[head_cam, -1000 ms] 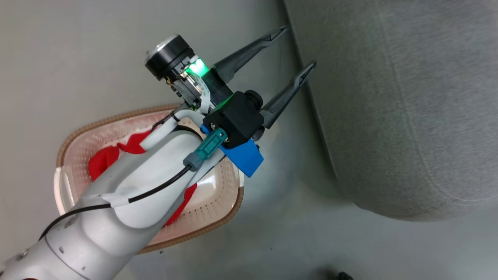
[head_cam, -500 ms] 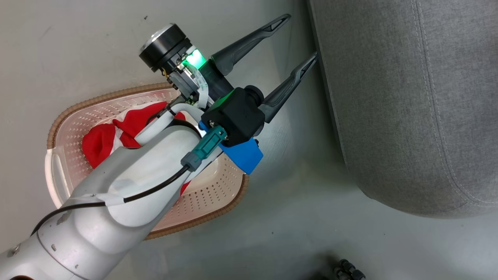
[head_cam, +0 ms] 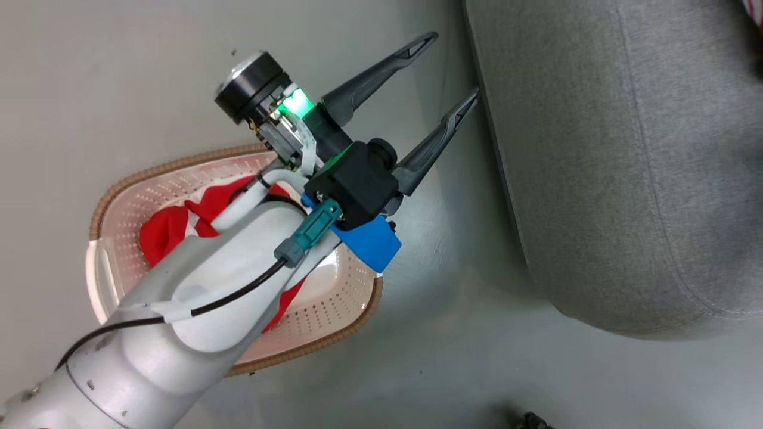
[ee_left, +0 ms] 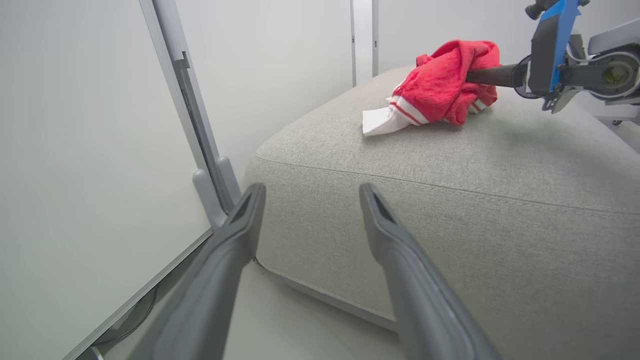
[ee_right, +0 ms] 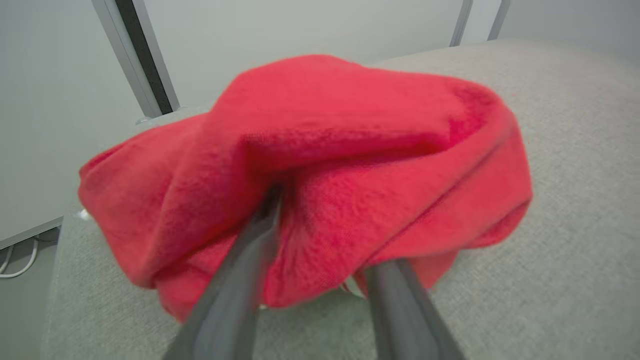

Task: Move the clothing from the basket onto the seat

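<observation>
Here, the left tool [head_cam: 453, 65] hangs wide open w/ nothing between its fingers, which aim toward 1 o'clock in the head view, over the strip of floor [head_cam: 119, 89] btwn the basket [head_cam: 340, 292] and the seat [head_cam: 626, 179]. The basket stands on the floor at approx 8 o'clock in that view, partly hidden by the pale forearm [head_cam: 197, 310], w/ one red garment [head_cam: 170, 229] crumpled inside it. The grey seat takes up the 3 o'clock side, near the basket but not touching it. On the seat's top lies a second red garment [ee_left: 440, 80], bunched, white stripes showing at its edge. The right tool [ee_right: 325, 235] reaches into that bundle, fingers spread apart, cloth draped over them and tips buried, so contact at the tips can't be made out.
</observation>
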Robot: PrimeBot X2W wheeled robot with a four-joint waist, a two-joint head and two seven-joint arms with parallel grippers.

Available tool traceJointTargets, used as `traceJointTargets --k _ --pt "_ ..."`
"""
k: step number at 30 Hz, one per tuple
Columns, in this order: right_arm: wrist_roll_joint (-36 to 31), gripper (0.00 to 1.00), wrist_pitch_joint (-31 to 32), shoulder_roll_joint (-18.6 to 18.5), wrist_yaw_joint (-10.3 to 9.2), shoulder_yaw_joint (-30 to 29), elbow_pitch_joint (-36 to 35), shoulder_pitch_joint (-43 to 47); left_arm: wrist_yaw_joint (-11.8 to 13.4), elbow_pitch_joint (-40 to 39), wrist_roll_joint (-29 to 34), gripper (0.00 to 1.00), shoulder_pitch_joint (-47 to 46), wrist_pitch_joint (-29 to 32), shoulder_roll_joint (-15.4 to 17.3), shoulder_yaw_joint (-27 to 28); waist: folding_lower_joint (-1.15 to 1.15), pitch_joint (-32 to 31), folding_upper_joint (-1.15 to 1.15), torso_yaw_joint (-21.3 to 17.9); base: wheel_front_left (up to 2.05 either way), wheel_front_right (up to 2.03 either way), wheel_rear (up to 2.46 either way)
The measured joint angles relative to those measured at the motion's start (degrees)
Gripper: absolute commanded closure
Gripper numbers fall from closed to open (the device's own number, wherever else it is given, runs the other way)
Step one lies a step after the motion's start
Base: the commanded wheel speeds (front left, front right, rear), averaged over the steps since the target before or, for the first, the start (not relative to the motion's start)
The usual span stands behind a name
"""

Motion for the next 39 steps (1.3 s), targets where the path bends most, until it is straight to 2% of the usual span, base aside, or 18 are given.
traceJointTargets --k 10,14,20,27,33,39 --pt "-1.6 0.0 0.0 2.1 0.01 2.9 -5.0 12.5 2.5 2.8 -3.6 0.0 5.7 -2.5 -2.0 2.2 -0.01 -8.4 0.0 -0.3 0.0 0.0 0.0" --pt "-2.3 0.0 0.0 4.4 0.0 2.6 -11.4 17.1 3.7 3.2 -5.0 0.0 8.8 -2.7 -2.3 4.4 -0.01 -12.4 0.0 -0.2 0.0 0.0 0.0" --pt "-5.1 0.0 0.0 7.9 0.01 5.7 -21.4 22.8 5.5 1.5 -6.2 0.0 15.2 -2.8 -2.1 9.8 -0.01 -18.2 0.0 0.6 0.0 0.0 0.0" --pt "-7.2 0.0 0.0 9.9 0.0 12.3 -28.3 25.8 6.5 0.1 -6.1 0.0 21.8 -2.8 -2.1 16.4 -0.02 -24.1 0.0 3.3 0.0 0.0 0.0" --pt "-8.1 0.0 0.0 11.1 0.01 16.2 -32.2 28.1 7.7 -0.9 -5.4 0.0 27.4 -2.8 -4.0 23.2 -0.02 -27.9 0.0 6.9 0.0 0.0 0.0" --pt "-9.1 0.0 0.0 12.3 0.0 18.4 -34.4 30.6 7.5 -1.7 -4.0 0.0 32.8 -2.8 -5.8 29.1 -0.02 -31.3 0.0 10.0 0.0 0.0 0.0"
